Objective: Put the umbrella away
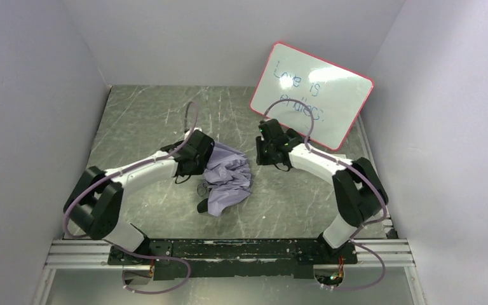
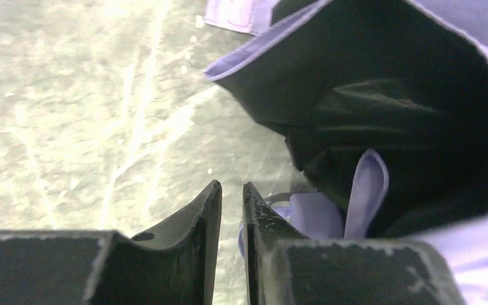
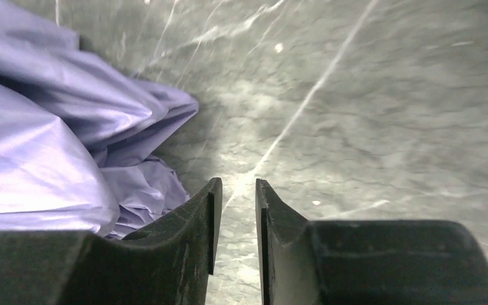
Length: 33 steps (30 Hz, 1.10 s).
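Mid-table [image 1: 140, 114], between the two arms: the umbrella [image 1: 229, 179] lies as a crumpled lavender heap, not folded up. A small black end part [image 1: 202, 206] pokes out at its near-left corner.

Left gripper [image 2: 232, 188] sits at the heap's far-left edge. Its jaws are almost pressed together with only a thin slit between them, nothing pinched. In the left wrist view a fold of fabric gapes open just right of the fingertips, showing the black lining [image 2: 381, 108] and a lavender strip inside. Can't tell if the fingers touch the cloth.

Right gripper [image 3: 235, 185] is low over bare table just beside the heap's far-right side. Its jaws are likewise nearly together and hold nothing. Fabric lies left of them, not touching.

A whiteboard [image 1: 311, 95] with a red frame leans against the back wall behind the right arm.
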{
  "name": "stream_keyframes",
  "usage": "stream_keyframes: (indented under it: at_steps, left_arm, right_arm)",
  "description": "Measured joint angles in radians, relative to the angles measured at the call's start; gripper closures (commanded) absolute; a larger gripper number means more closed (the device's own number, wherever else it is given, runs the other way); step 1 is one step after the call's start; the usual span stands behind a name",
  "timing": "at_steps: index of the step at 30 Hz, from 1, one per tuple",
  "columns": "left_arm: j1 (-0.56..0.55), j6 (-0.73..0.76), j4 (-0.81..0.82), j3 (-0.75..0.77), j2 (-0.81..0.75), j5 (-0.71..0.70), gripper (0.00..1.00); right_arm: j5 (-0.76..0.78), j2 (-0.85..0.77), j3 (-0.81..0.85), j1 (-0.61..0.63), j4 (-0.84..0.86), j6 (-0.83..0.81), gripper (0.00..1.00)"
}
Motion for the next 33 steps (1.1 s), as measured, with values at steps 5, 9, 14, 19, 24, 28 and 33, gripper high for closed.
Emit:
stream_keyframes:
  at_steps: [5, 9, 14, 19, 24, 28, 33]
  left_arm:
    - [0.019, 0.013, -0.071, -0.002, -0.128, -0.036, 0.62]
    - [0.025, 0.059, -0.100, -0.002, -0.240, -0.056, 0.58]
    - [0.029, 0.137, -0.104, 0.024, -0.338, -0.068, 0.58]
    - [0.031, 0.207, -0.079, 0.052, -0.370, -0.051, 0.53]
    - [0.031, 0.252, -0.045, 0.034, -0.401, 0.016, 0.47]
    - [0.031, 0.272, -0.030, 0.010, -0.439, 0.036, 0.38]
    - [0.031, 0.324, -0.014, 0.019, -0.427, 0.090, 0.23]
  right_arm:
    - [0.085, -0.099, 0.000, -0.010, -0.005, -0.016, 0.50]
    - [0.069, -0.177, -0.033, -0.010, 0.006, -0.061, 0.38]
    - [0.003, -0.254, -0.059, -0.010, 0.022, -0.107, 0.37]
    - [-0.144, -0.264, -0.015, -0.010, 0.039, -0.192, 0.23]
    - [-0.273, -0.292, -0.028, -0.009, 0.088, -0.291, 0.14]
    - [-0.325, -0.339, -0.089, -0.009, 0.179, -0.365, 0.14]
    - [-0.353, -0.387, -0.164, -0.009, 0.288, -0.446, 0.14]
